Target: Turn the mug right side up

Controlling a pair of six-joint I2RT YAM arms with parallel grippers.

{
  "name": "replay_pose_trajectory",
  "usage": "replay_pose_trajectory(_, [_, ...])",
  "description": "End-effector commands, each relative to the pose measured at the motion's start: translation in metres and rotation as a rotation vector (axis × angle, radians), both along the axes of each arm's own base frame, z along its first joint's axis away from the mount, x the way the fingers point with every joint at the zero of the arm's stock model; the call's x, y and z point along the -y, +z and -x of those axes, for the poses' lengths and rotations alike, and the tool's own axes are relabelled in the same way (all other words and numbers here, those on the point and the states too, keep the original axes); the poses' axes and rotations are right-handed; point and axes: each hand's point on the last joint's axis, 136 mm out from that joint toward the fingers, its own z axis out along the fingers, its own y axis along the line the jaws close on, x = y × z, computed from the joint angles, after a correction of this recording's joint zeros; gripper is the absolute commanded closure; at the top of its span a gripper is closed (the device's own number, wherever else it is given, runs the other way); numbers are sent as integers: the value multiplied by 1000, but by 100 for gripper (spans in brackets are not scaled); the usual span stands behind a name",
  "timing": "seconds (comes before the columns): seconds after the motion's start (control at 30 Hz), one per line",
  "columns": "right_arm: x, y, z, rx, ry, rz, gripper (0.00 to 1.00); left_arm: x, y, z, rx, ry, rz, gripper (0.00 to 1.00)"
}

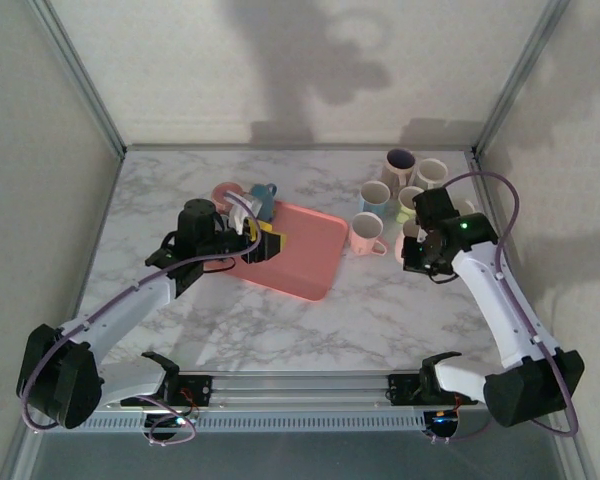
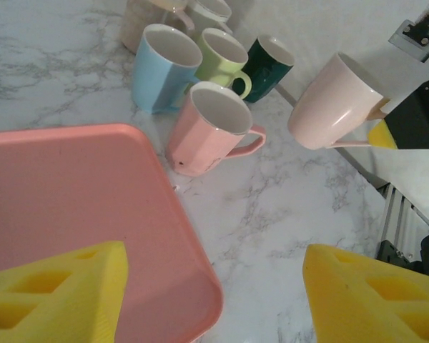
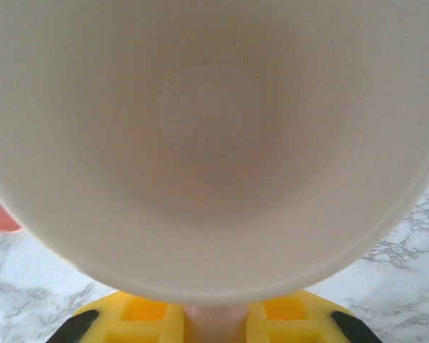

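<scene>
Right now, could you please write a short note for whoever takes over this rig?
Right gripper: shut on the handle of the pale mug, which is tilted and apparently off the table.
Left gripper: open, empty, above a corner of the pink tray.
Done: mug grasped.
To do: bring it fully upright, set it down near the upright mugs, release.

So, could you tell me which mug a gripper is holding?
The pale pink mug, held tilted by the right gripper; the blue mug, lime mug, dark green mug and salmon mug stand upright on the table.
</scene>
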Motion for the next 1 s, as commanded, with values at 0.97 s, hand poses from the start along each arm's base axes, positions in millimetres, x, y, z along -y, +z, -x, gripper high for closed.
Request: replay_pose_trajectory(0.97, [0, -90, -79, 80, -51, 103, 99, 8, -21, -9, -10, -26, -61, 34])
